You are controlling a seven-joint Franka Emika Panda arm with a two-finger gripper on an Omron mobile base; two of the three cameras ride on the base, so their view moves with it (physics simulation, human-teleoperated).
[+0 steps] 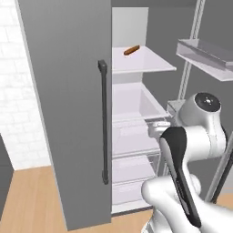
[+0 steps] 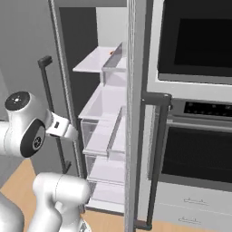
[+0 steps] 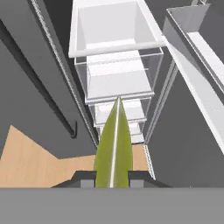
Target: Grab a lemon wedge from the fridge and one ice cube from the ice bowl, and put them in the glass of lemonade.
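In the hand view a yellow-green lemon wedge [image 3: 113,146] stands pinched between my gripper's [image 3: 113,181] two dark fingertips, its point aimed away from the hand. The gripper is shut on it. The grey fridge [image 1: 68,113] has its left door closed and its right side open, showing white shelves and clear drawers [image 3: 116,78]. My hand [image 2: 68,129] hangs just in front of the drawers at mid height, outside the compartment. The ice cube, the ice bowl and the glass of lemonade are out of view.
An orange-brown sausage [image 1: 131,50] lies on the upper fridge shelf. The open fridge door [image 2: 136,113] with its bins [image 1: 205,54] stands to my right. Beyond it are built-in ovens [image 2: 195,149]. Wooden floor [image 1: 27,200] lies below.
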